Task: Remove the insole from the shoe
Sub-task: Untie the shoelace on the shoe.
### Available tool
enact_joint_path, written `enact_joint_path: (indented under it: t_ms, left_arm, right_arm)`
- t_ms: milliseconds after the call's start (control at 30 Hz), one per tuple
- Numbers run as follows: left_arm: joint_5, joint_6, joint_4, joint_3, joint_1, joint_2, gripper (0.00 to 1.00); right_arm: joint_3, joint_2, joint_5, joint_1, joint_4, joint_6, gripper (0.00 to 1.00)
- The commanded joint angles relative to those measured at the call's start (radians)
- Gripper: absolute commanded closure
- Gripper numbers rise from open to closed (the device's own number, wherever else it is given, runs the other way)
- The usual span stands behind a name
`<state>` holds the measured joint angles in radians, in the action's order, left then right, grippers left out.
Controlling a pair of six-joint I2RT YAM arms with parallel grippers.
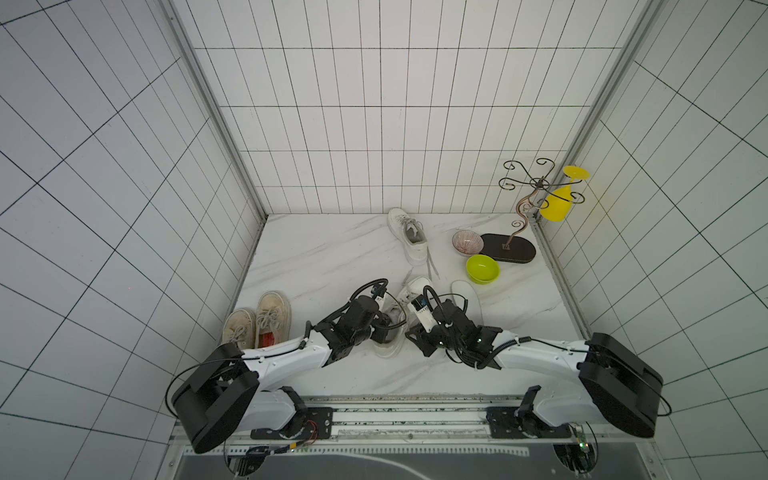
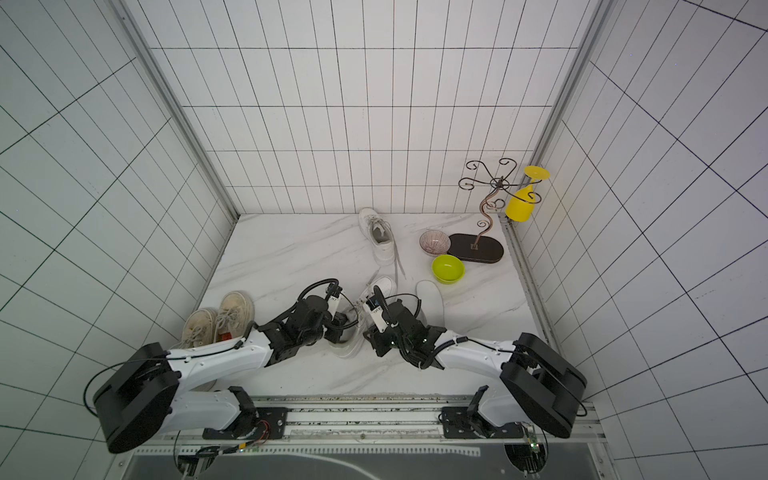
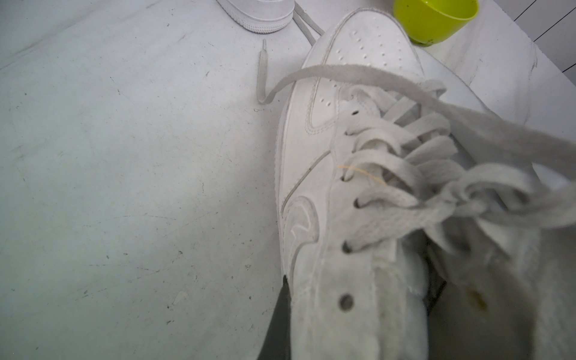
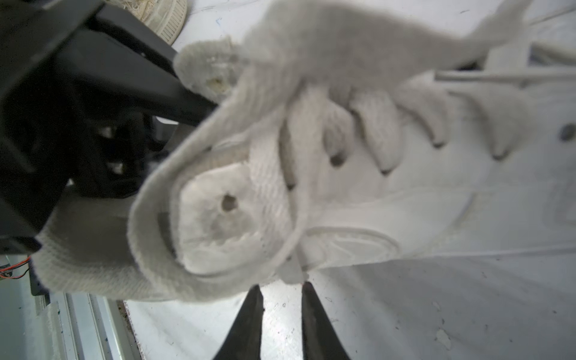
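**Two arms at a white shoe on a marble table (image 1: 324, 257).** The shoe (image 1: 417, 287) lies near the table's centre, slightly toward 6 o'clock. Its toe points to about 1 o'clock, and both wrists cover its collar and middle in both top views.

The left gripper (image 1: 388, 328) meets the shoe from 9 o'clock and is clamped on its side wall by the top eyelet. In the left wrist view one dark finger (image 3: 279, 318) presses the outside of the upper, and its mate shows dark inside the opening.

The right gripper (image 4: 282, 286) stands at the shoe's 3 o'clock flank. Its two fingers (image 4: 249, 321) are narrowly apart, with bare table showing between them and the tips just at the collar rim. That close view is blurred, so whether the tips touch the lace (image 3: 374, 74) cannot be told. One loose end of the lace trails across the toe box onto the table.

A white insole (image 1: 467, 299) lies flat on the table just beside the shoe at its 3 o'clock. The shoe's grey interior is partly in view around the left gripper.

Surroundings:
- a second white sneaker (image 1: 409, 235) at 12 o'clock
- a pair of beige canvas shoes (image 1: 257, 318) at 8 o'clock
- a green bowl (image 1: 482, 269), a patterned bowl (image 1: 467, 243) and a wire stand (image 1: 509, 248) at 2 o'clock
- a yellow cup (image 1: 557, 203) hanging from the stand
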<state>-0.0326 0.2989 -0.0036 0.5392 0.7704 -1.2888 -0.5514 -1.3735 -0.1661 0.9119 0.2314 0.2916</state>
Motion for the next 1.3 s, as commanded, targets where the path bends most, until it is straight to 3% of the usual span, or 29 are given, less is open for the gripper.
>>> enact_joint_path:
  t_ms: [0,67,167,333,533,900,1100,1267]
  left_arm:
    - [0.006,-0.010,0.072,0.004,-0.003,0.017,1.00]
    - [0.011,-0.010,0.075,0.001,-0.003,0.020,1.00]
    - [0.005,-0.011,0.074,-0.001,-0.003,0.026,1.00]
    - [0.027,-0.013,0.083,-0.005,-0.003,0.035,1.00]
    - [0.064,-0.018,0.093,-0.002,-0.002,0.019,1.00]
    - [0.076,-0.019,0.094,-0.001,-0.001,0.014,1.00]
    - [-0.034,0.003,0.056,0.005,-0.011,0.019,1.00]
    - [-0.056,0.014,0.053,-0.003,-0.024,0.035,1.00]
  right_arm:
    - [0.031,-0.008,0.043,0.008,0.053,0.007,0.78]
    - [0.027,-0.011,0.050,0.009,0.061,0.011,0.77]
    - [0.019,-0.022,0.105,0.008,0.048,0.025,0.67]
    - [0.016,-0.032,0.111,0.008,0.061,0.028,0.64]
    - [-0.004,-0.044,0.055,0.011,0.104,-0.005,0.78]
    - [-0.007,-0.016,0.178,0.013,0.101,-0.003,1.00]
    - [0.036,0.062,0.307,0.012,0.060,0.048,1.00]
    - [0.049,0.085,0.399,0.011,0.013,0.103,1.00]
